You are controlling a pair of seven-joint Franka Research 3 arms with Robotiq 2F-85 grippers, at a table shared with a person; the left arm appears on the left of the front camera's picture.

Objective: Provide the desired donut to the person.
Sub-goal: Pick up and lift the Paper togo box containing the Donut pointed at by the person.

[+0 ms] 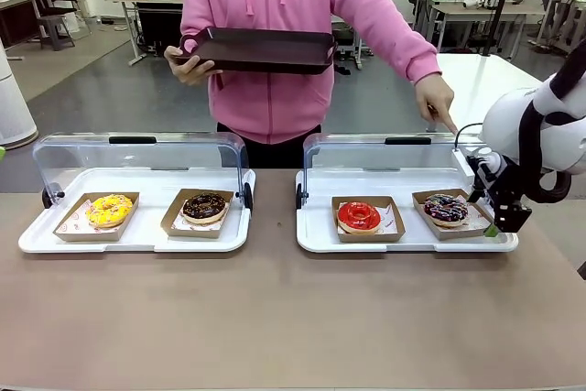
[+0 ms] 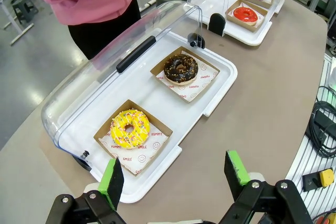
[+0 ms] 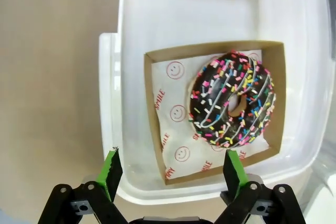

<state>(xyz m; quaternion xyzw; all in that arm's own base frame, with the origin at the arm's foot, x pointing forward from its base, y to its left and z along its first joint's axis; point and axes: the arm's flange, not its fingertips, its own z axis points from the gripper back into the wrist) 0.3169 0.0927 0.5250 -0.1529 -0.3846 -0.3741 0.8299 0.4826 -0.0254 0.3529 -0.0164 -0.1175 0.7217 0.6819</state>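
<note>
A brown table [image 1: 275, 318] sits in an open lab. The person [image 1: 275, 107] points a hand [image 1: 436, 98] down at the sprinkled chocolate donut [image 1: 446, 209]. The left gripper [image 2: 176, 178] and right gripper [image 3: 170, 174] gape wide, empty.

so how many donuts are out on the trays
4. On the left tray: a yellow donut and a chocolate donut. On the right tray: a red donut and a dark sprinkled donut by the right gripper. None looks hidden.
</note>
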